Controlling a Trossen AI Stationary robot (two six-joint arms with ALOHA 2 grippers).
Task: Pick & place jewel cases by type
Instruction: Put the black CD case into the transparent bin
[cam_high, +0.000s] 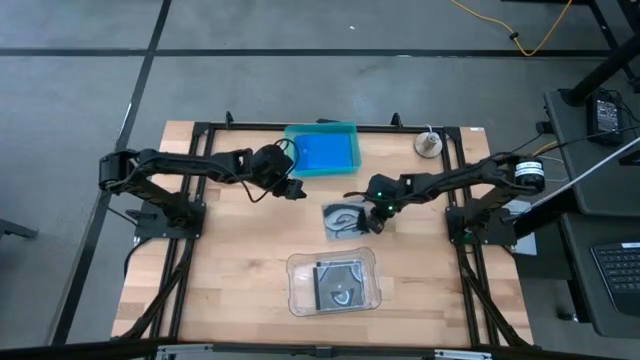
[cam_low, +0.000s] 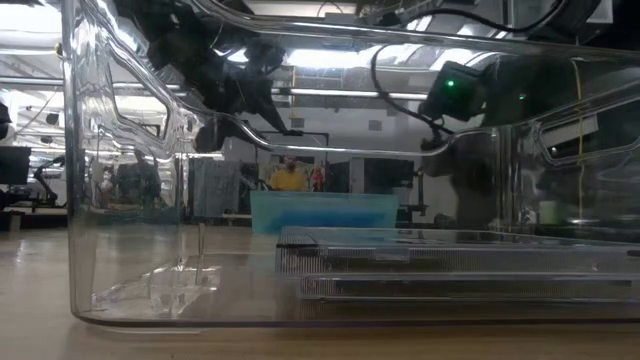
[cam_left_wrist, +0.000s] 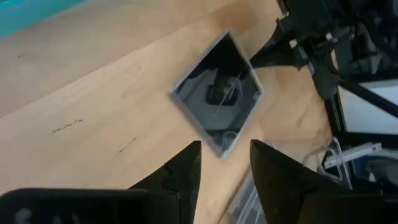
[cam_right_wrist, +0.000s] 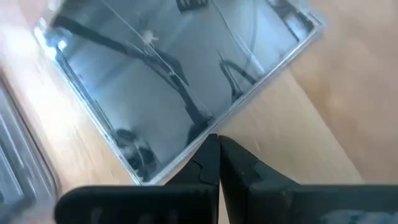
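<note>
- Lying flat mid-table (cam_high: 230, 270): one dark square jewel case (cam_high: 344, 218), its sides roughly parallel to the table edges, diamond-wise in the left wrist view (cam_left_wrist: 217, 93).
- No clear long axis on this square case; reflective top face up, disc hub faintly visible.
- Right end effector (cam_high: 380, 212) just beside that case's edge on the right arm's side, fingers (cam_right_wrist: 219, 163) pressed together, clenched on nothing visible, tips at the case's near edge (cam_right_wrist: 186, 81).
- Left end effector (cam_high: 292, 190) between the teal tray (cam_high: 322, 150) and the dark case, fingers (cam_left_wrist: 180, 174) parted, released, nothing between them.
- Inside the teal tray at the far table edge: bright blue cases (cam_high: 322, 152), long axis running left to right across the table; exact count not discernible.
- Inside the clear rounded tray (cam_high: 334, 283) near the front edge: dark square cases (cam_high: 337, 284), stacked flat, edges parallel to the tray walls; two layers seen edge-on in the low view (cam_low: 450, 262).
- Small round object (cam_high: 429, 143) near the far right corner of the table.
</note>
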